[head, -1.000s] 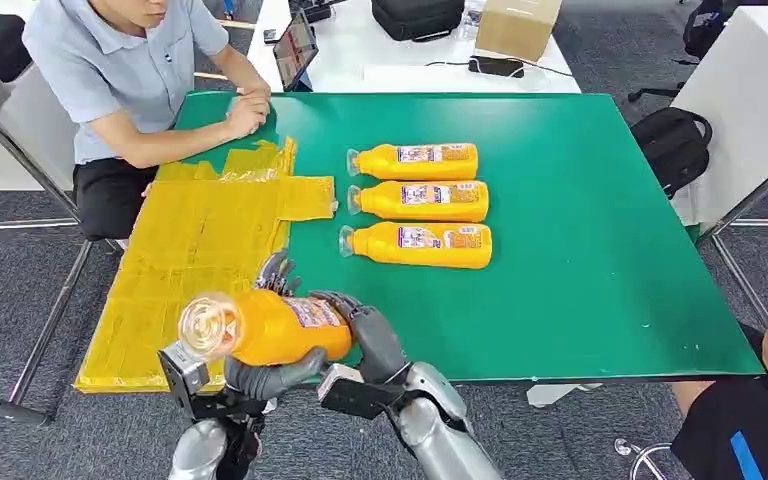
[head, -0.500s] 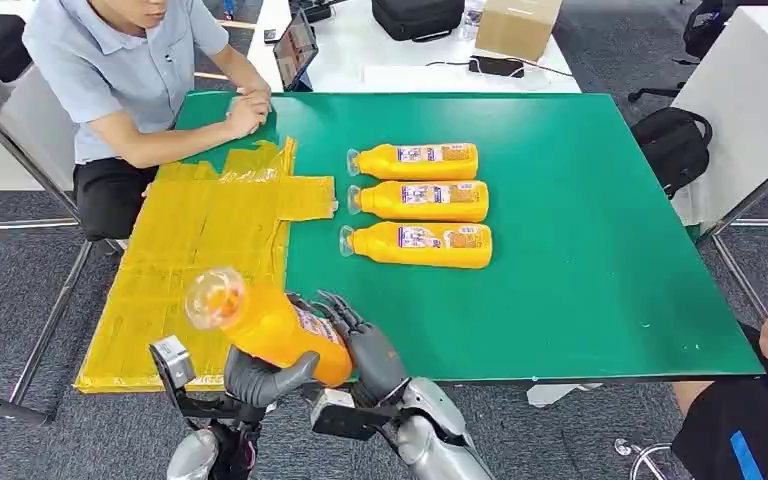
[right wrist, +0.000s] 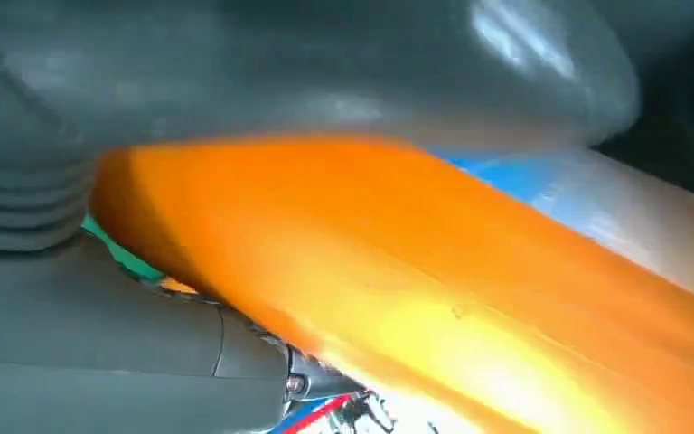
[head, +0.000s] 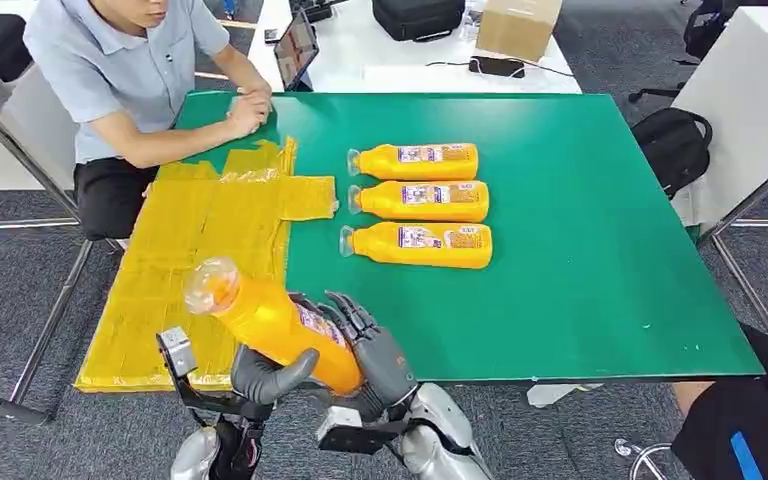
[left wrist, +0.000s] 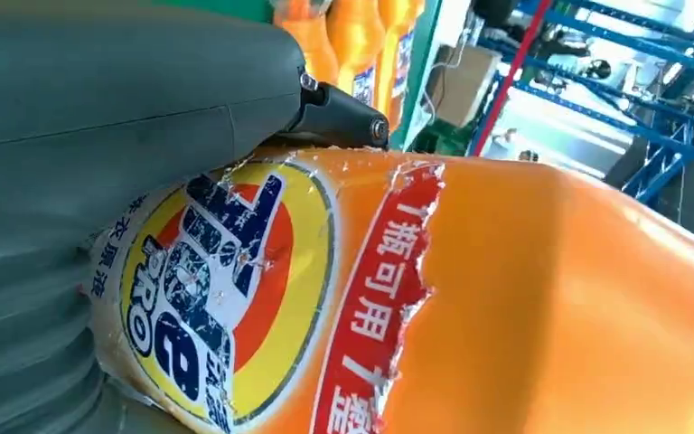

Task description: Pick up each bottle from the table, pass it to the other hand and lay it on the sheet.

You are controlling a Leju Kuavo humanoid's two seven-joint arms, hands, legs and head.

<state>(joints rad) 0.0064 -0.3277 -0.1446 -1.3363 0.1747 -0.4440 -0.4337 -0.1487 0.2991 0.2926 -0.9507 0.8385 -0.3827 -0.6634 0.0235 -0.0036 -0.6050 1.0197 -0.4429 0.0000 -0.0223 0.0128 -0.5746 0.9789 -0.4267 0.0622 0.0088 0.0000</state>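
An orange bottle (head: 272, 325) hangs tilted above the near edge of the green desk (head: 580, 250), its clear cap toward the yellow sheet (head: 200, 240). The left hand (head: 265, 378) grips it from below, and the right hand (head: 375, 350) is opening at its base end. Three more bottles (head: 417, 203) lie side by side just beyond the sheet's right edge.

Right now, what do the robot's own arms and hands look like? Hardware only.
Both arms are silver metal with rounded joint shells. The left hand has a thick grey thumb, and a small grey boxy module sits on a dark bracket at that wrist. The right hand has dark grey segmented fingers, with a silver-faced block on a black bracket at its wrist. Up close, the wrist views show smooth grey covers with ribbed sections.
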